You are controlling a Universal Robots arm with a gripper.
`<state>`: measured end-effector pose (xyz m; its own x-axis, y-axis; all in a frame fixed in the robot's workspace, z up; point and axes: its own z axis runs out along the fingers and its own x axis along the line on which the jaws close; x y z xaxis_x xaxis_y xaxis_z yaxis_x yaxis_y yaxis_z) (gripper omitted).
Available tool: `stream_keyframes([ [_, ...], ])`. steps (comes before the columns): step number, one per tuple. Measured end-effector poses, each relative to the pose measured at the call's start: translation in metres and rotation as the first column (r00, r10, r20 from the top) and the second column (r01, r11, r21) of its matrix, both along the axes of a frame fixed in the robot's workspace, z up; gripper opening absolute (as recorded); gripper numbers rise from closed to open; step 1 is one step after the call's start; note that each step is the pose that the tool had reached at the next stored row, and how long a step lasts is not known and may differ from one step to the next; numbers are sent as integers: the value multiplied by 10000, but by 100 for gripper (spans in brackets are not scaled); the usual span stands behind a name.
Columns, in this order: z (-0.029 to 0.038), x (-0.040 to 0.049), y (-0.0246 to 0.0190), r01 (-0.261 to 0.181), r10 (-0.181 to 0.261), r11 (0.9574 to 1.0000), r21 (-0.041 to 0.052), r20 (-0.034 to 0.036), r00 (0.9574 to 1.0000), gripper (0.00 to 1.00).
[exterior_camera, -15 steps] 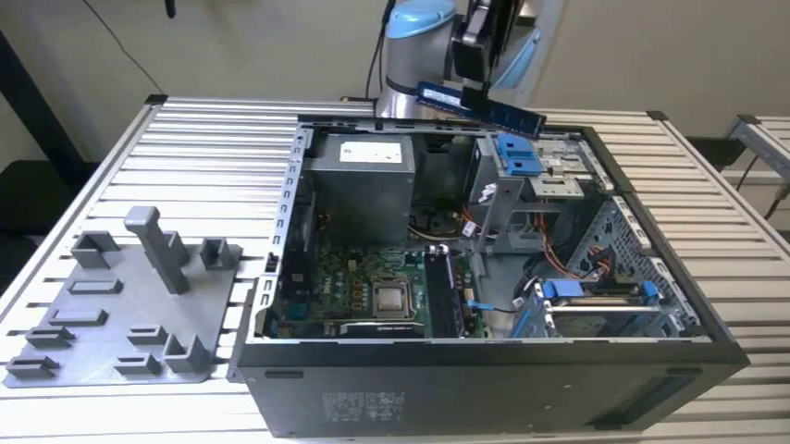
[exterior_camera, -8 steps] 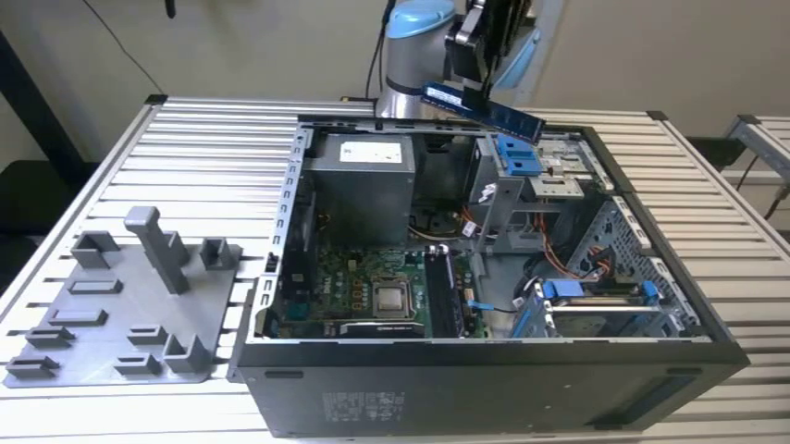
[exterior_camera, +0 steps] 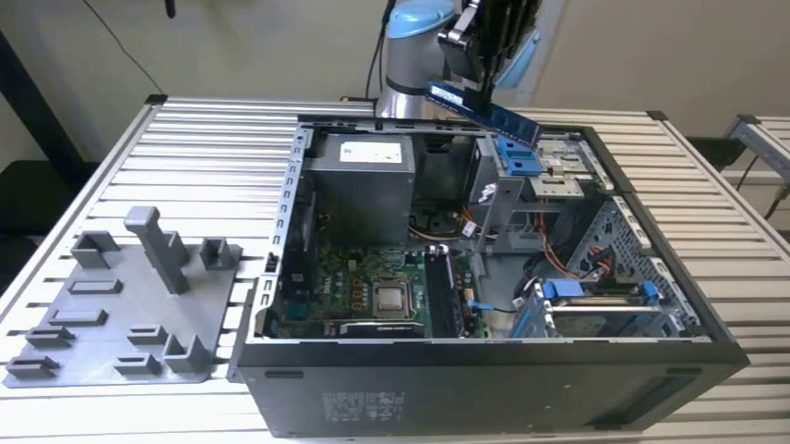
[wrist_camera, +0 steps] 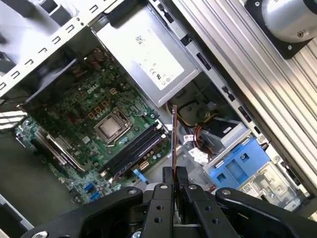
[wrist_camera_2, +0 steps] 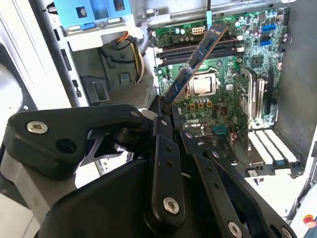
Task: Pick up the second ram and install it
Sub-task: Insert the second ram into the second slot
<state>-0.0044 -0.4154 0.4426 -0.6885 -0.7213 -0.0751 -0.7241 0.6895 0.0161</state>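
Observation:
The second ram (exterior_camera: 486, 109), a long thin blue board, hangs tilted in the air above the back of the open computer case (exterior_camera: 494, 356). My gripper (exterior_camera: 475, 85) is shut on it near its middle, high over the case. In the second wrist view the ram (wrist_camera_2: 196, 60) juts out from the gripper (wrist_camera_2: 166, 110) over the green motherboard (wrist_camera_2: 223, 99). In the first wrist view the ram (wrist_camera: 174, 136) shows edge-on, rising from the gripper (wrist_camera: 175, 173), beside the dark memory slots (wrist_camera: 133, 148). The slots (wrist_camera_2: 198, 51) lie below the stick, apart from it.
A grey fixture plate (exterior_camera: 124, 319) with upright posts lies on the slatted table (exterior_camera: 210, 129) at the exterior view's left of the case. Inside the case stand a grey power supply (exterior_camera: 361, 180), blue drive brackets (exterior_camera: 519, 159) and the processor socket (exterior_camera: 392, 298).

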Motion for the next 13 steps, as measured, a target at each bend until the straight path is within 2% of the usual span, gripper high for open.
stream_keyframes([
  [3, -2, 0, 0, 462, -462, 9989, -1, 0, 9989, 14],
  [7, -4, 0, 0, 1093, -1093, 9940, 0, 0, 9940, 14],
  [10, -6, 0, 0, 1568, -1568, 9876, -1, 0, 9876, 14],
  [13, -7, 0, 0, 2030, -2030, 9792, -1, 0, 9792, 14],
])
